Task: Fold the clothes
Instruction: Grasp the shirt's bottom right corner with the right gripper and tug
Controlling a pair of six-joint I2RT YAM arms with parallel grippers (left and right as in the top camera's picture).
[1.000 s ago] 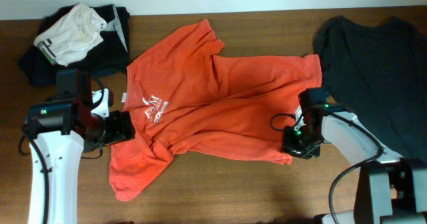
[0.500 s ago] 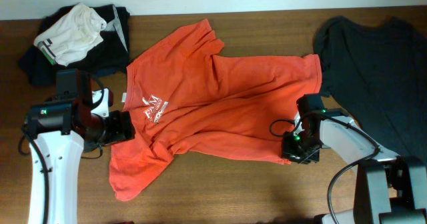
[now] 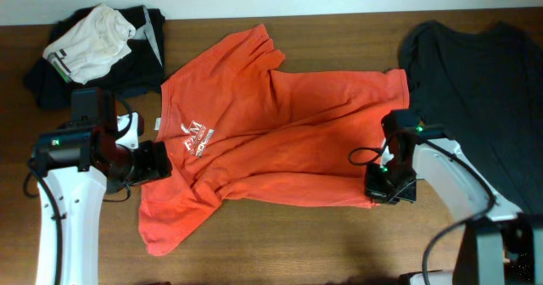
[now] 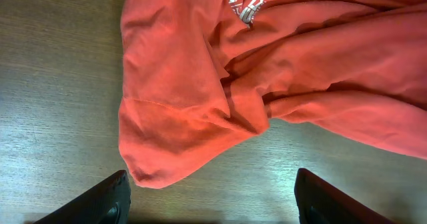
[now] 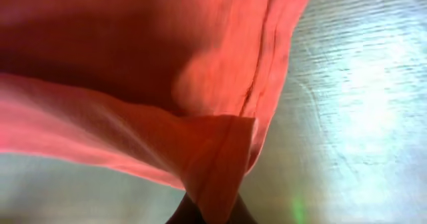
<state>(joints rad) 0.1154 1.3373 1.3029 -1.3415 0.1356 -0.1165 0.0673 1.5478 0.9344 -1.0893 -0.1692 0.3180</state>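
Note:
The red-orange T-shirt (image 3: 271, 132) lies rumpled across the middle of the table, white lettering near its left side. My left gripper (image 3: 157, 162) is at the shirt's left edge; in the left wrist view its fingers (image 4: 210, 207) are spread wide and empty, with the shirt's sleeve (image 4: 173, 124) just beyond them. My right gripper (image 3: 382, 187) is at the shirt's lower right corner. In the right wrist view it (image 5: 210, 214) is shut on a fold of the shirt's hem (image 5: 220, 151), lifted off the wood.
A dark grey T-shirt (image 3: 475, 81) lies at the right, close to my right arm. A pile of white, black and navy garments (image 3: 93, 47) sits at the back left. The table's front edge is near both arms.
My right gripper has shifted up and slightly right with the shirt's lower right corner, pulling that hem straighter. The left arm has not moved.

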